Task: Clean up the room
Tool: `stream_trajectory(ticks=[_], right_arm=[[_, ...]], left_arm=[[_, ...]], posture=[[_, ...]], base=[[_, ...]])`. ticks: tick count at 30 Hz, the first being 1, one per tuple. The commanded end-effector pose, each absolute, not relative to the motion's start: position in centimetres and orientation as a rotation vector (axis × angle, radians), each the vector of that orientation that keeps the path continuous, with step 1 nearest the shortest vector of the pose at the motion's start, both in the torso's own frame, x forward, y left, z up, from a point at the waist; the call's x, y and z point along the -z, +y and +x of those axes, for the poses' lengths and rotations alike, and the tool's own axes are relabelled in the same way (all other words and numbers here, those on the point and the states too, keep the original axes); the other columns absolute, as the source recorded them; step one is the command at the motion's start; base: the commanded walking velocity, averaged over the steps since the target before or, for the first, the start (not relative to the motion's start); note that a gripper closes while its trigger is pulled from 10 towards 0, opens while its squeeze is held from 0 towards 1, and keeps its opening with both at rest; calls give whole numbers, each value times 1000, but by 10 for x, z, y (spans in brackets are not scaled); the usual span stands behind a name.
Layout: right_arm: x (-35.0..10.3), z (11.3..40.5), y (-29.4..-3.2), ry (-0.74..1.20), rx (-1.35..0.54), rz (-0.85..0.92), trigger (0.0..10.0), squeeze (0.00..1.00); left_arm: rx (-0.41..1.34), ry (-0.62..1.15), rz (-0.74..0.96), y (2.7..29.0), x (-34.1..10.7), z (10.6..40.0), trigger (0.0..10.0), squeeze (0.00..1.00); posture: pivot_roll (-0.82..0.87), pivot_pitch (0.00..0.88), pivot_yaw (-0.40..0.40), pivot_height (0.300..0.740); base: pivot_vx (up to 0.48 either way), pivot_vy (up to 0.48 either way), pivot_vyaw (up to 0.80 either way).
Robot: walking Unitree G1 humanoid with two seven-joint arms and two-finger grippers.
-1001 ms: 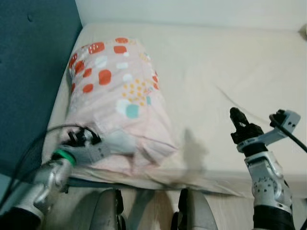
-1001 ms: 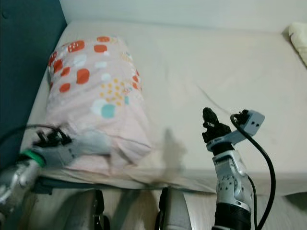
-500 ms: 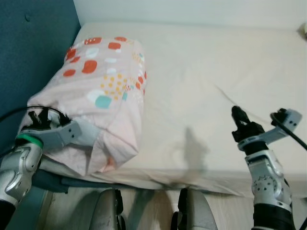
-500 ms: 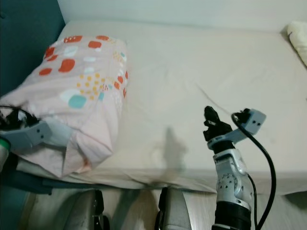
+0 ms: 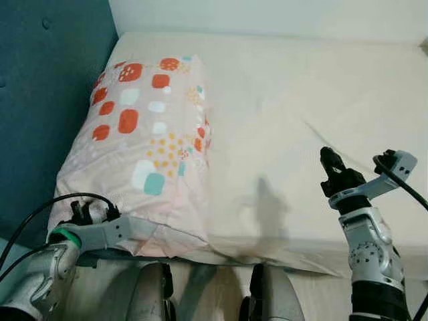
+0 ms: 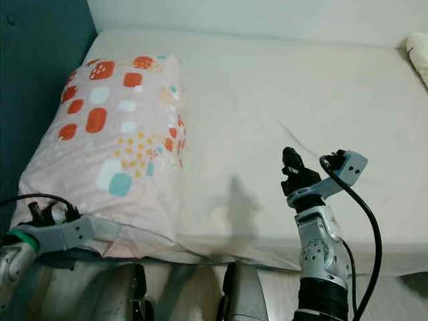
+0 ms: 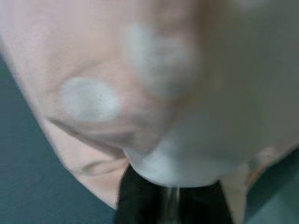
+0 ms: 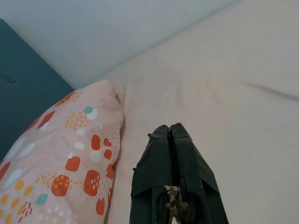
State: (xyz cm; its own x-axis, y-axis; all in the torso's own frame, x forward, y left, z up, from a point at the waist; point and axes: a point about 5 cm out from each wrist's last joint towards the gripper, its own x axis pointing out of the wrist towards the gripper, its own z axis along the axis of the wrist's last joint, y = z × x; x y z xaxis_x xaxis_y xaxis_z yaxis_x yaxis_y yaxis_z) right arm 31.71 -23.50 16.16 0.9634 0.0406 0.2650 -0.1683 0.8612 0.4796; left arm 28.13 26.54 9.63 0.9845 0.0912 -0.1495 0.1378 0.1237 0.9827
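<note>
Left end effector is clamped on the near edge of the pillow, its fingers buried in the pink fabric. That pillow lies on the bed, against the blue headboard. Right end effector hovers above the bed beside the pillow, fingers pressed together, holding nothing.

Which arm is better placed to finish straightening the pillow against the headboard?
Left, probably. The left gripper is already at the near edge of the pillow, apparently gripping it. The right gripper, fingers together, hovers over the bare sheet, well apart from the pillow.
</note>
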Motion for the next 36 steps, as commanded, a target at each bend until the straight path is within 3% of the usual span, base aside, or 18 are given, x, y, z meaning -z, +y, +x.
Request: stream_trajectory(ticks=[1, 4, 5, 14, 15, 16, 18, 19, 22, 25, 29, 31, 32, 34, 36], right_arm=[[-154, 314, -241, -238, -82, 525, 10000, 0], [-152, 313, -242, -235, -79, 525, 10000, 0], [-151, 314, -240, -232, -81, 528, 10000, 0], [-150, 316, -238, -227, -87, 532, 10000, 0], [-149, 316, -238, -222, -88, 532, 10000, 0], [-146, 316, -239, -211, -88, 529, 10000, 0], [-146, 315, -239, -208, -88, 528, 10000, 0], [-146, 315, -239, -208, -88, 528, 10000, 0], [-146, 317, -239, -205, -93, 526, 10000, 0], [-147, 318, -238, -204, -98, 525, 10000, 0], [-148, 318, -237, -207, -103, 524, 10000, 0], [-151, 318, -234, -227, -116, 541, 10000, 0], [-151, 318, -234, -227, -116, 541, 10000, 0], [-160, 317, -222, -286, -140, 526, 10000, 0], [-166, 316, -214, -310, -149, 507, 10000, 0]], left_arm=[[-15, 121, 1413, 265, -104, 279, 10000, 1000], [-55, 80, 1396, 268, -114, 276, 10000, 1000], [-21, 96, 1397, 269, -114, 267, 10000, 12], [109, 190, 1364, 273, -103, 237, 10000, 0], [233, 237, 1266, 266, -98, 225, 10000, 0], [508, 246, 1075, 246, -103, 202, 10000, 0], [582, 233, 1012, 240, -108, 196, 10000, 0], [582, 233, 1012, 240, -108, 196, 10000, 0], [492, -22, 1003, 230, -165, 226, 10000, 0], [427, -139, 1032, 227, -195, 240, 10000, 0], [369, -221, 915, 219, -222, 250, 10000, 0], [262, -292, 521, 203, -240, 262, 10000, 0], [262, -292, 521, 203, -240, 262, 10000, 0], [251, -295, 207, 182, -235, 270, 10000, 0], [233, -292, 110, 172, -229, 273, 10000, 0]], posture=[[137, 161, -6, 615], [137, 161, -6, 615], [144, 166, -1, 615], [144, 166, -1, 615], [165, 182, 5, 615], [169, 188, -1, 615], [169, 188, -1, 615], [169, 188, -1, 615], [173, 189, -13, 615], [170, 188, -17, 615], [170, 186, -18, 615], [160, 175, -22, 615], [160, 175, -22, 615], [155, 166, -23, 615], [145, 155, -23, 615]], base=[[0, 0, 0], [0, 0, 0], [0, 0, 0], [0, 0, 0], [0, 0, 0], [0, 0, 0], [0, 0, 0], [0, 0, 0], [0, 0, 0], [0, 0, 0], [0, 0, 0], [0, 0, 0], [0, 0, 0], [0, 0, 0], [0, 0, 0]])
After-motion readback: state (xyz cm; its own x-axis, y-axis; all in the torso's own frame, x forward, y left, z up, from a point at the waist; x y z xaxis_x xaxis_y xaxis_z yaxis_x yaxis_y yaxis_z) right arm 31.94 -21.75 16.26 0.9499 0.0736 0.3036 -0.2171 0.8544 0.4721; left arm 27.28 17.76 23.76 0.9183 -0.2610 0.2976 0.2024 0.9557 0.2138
